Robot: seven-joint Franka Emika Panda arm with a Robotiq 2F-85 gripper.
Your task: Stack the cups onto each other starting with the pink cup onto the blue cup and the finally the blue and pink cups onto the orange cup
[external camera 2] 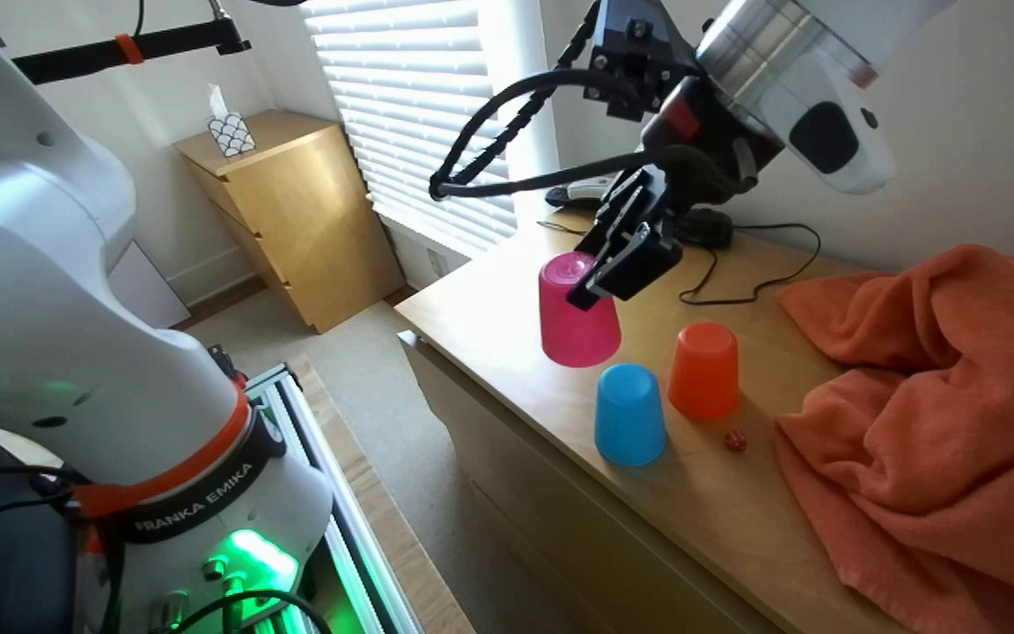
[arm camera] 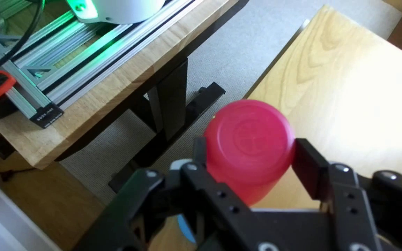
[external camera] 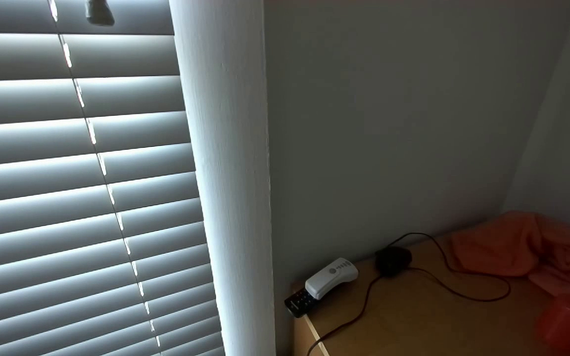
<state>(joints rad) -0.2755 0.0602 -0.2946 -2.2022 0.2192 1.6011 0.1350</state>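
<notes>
The pink cup (external camera 2: 573,330) is upside down between the fingers of my gripper (external camera 2: 586,275). It appears raised above the wooden dresser top. In the wrist view both fingers (arm camera: 250,151) touch the sides of the pink cup (arm camera: 249,134) near its base. The blue cup (external camera 2: 630,418) stands upside down near the dresser's front edge; a sliver of it (arm camera: 186,229) shows behind the left finger in the wrist view. The orange cup (external camera 2: 704,374) stands upside down close beside the blue cup. A blurred red shape (external camera: 568,324) shows in an exterior view; I cannot tell which cup it is.
A small red die (external camera 2: 735,440) lies near the orange cup. A crumpled orange towel (external camera 2: 956,423) covers the dresser's far end. A black box with a cable (external camera 2: 706,227) sits by the wall. A white handheld device (external camera: 332,278) rests on a black remote (external camera: 299,302).
</notes>
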